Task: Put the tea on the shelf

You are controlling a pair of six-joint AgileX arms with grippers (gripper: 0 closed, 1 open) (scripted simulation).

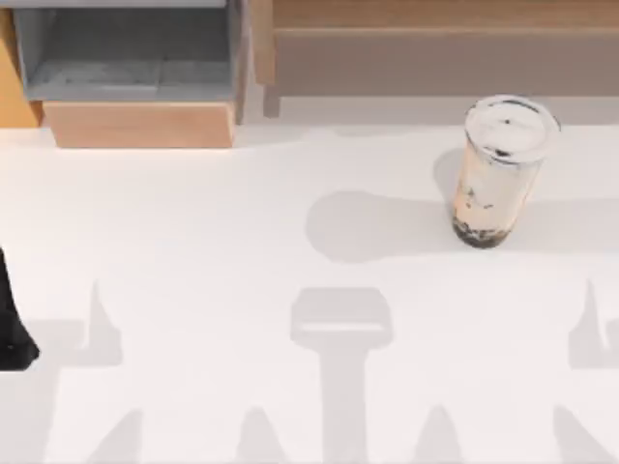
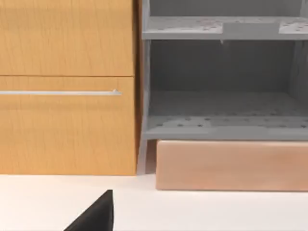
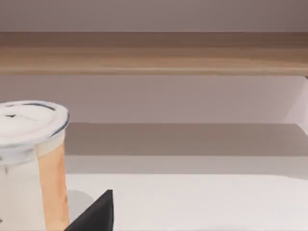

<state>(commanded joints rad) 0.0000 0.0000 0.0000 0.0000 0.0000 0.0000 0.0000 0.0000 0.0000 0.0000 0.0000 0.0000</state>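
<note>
Nothing done yet: the tea [image 1: 501,174] stands ungripped on the table [image 1: 242,251], below the shelf [image 1: 435,19]; I cannot tell my jaws' state.

Clear glossy plastic tea [image 1: 495,179]; matt wooden shelf [image 1: 435,14].

White smooth desk [image 1: 242,242], soft grey shadows across it. Orange wooden cabinet [image 2: 67,86] with slim metal handle [image 2: 60,92] beside grey-lined box compartment [image 1: 131,53] on wooden base.

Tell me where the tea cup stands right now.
In the top view, the tea stands upright on the white table, on its right side, just in front of the shelf and untouched.
</note>
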